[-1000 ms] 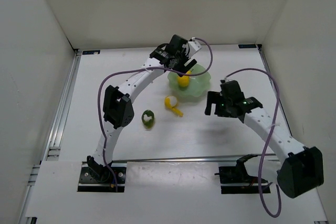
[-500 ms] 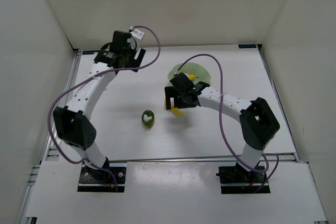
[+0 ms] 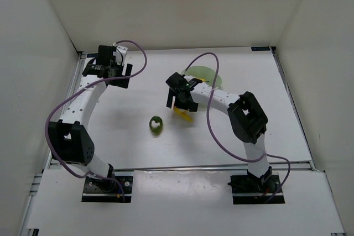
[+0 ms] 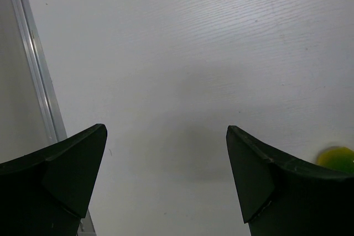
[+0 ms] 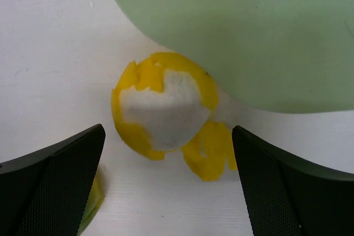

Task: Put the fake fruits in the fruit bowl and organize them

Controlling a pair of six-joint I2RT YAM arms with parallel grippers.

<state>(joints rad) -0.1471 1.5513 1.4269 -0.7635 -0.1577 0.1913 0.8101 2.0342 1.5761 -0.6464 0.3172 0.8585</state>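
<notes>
Waiting beside the bowl: the yellow-and-white fruit [image 5: 163,106] lies on the table [image 3: 127,136] just outside the fruit bowl [image 5: 249,37]. From where I stand I can't tell whether it touches the rim.
Right gripper [image 5: 168,134]: poised right over that fruit, one finger on each side, spread wide and grasping nothing.
Step in hand: by my reckoning this is the pick-up of this fruit, lined up but not yet closed.
Next move: it would need to drop lower and close on the round, white-patched body, not on the loose yellow strip of peel [image 5: 209,158] trailing beside it. Then it can lift the fruit over the wavy rim and set it inside.
Dark green fruit [image 3: 156,125]: on its own on the table, nearer the arm bases and apart from the bowl, not yet dealt with.
Yellow pear: only partly visible in the top view, since the right arm covers most of the bowl from above.
Left gripper [image 4: 166,131]: off toward the far left corner, fingers apart and holding nothing, near the aluminium rail [image 4: 36,70].
In the way: the bowl's edge sits near one finger, so a careless squeeze could roll the fruit or push the bowl.
</notes>
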